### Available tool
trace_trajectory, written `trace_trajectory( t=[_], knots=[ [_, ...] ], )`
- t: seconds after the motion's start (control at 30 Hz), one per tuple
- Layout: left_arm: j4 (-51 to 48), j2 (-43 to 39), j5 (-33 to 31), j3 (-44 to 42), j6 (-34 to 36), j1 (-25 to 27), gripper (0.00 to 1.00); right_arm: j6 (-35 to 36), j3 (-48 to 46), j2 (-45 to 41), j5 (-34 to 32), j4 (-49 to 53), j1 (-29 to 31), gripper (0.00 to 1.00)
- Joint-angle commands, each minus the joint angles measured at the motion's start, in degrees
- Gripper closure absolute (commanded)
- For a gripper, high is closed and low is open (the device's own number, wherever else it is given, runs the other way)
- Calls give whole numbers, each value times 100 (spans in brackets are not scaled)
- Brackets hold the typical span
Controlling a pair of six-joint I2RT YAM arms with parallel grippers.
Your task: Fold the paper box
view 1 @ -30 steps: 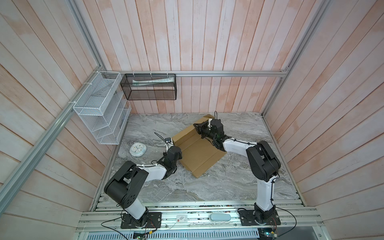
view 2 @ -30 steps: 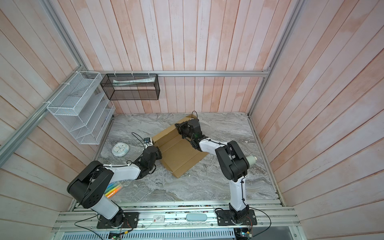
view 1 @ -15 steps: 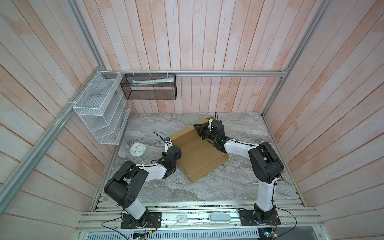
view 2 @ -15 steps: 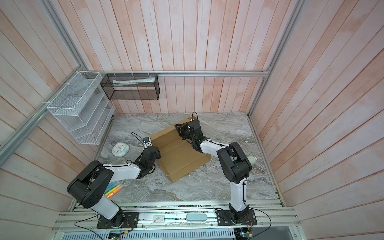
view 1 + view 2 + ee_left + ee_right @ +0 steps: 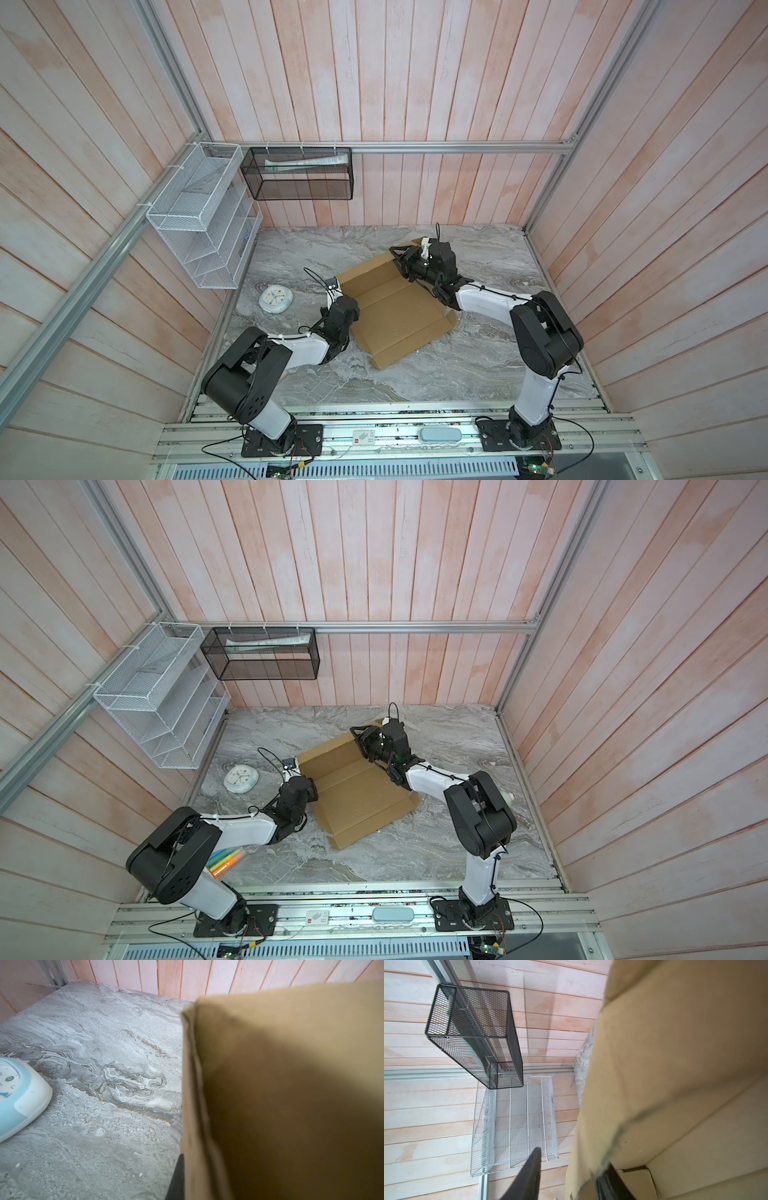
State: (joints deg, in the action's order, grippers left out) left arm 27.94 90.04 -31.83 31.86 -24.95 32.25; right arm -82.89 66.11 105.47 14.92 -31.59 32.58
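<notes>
Clock positions as read on a top view, twelve toward the back wall. Shows, in both top views, the paper box point(image 5: 395, 320) point(image 5: 353, 800) opened out as a creased brown sheet near the centre of the grey marble table point(image 5: 415, 378), mostly flat and set askew, one corner toward six o'clock. Places the left gripper point(image 5: 348, 306) at the sheet's nine o'clock edge, pinched fully closed on the cardboard; in the left wrist view, reveals only one dark finger point(image 5: 176, 1178), pressed against a raised flap. Places the right gripper point(image 5: 401, 257) at the sheet's twelve o'clock end, beside a flap bent up at its crease, fingers point(image 5: 529, 1176) parted, the flap's edge standing between them, nothing clamped. Sets a pale blue-and-white clock point(image 5: 275, 299) on the table at nine o'clock, beyond the left gripper and apart from the sheet. Shows also a black mesh basket point(image 5: 297, 178) at eleven o'clock on the back wall and a white wire rack point(image 5: 203, 232) at ten o'clock on the side wall.
</notes>
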Motion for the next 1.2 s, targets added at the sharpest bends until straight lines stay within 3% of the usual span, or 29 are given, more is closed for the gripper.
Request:
trace_trajectory(
  t=[0.0,0.43,0.67,0.83,1.17],
  knots=[
    [199,-183,-85,-98,219,-4,99,450,-241,-399,63,191,-2,54],
    [262,-284,55,-48,681,-41,100,1661,-1429,-1833,-40,1033,-3,52],
    [249,-555,786,-104,1160,-117,100,3191,-1083,-2432,-305,2113,29,55],
    [120,-761,1135,-114,1333,-193,100,4098,-436,-2362,-521,2693,133,59],
    [119,-632,1063,-102,1388,-210,100,4651,469,-1403,-742,2844,542,64]
  ],
)
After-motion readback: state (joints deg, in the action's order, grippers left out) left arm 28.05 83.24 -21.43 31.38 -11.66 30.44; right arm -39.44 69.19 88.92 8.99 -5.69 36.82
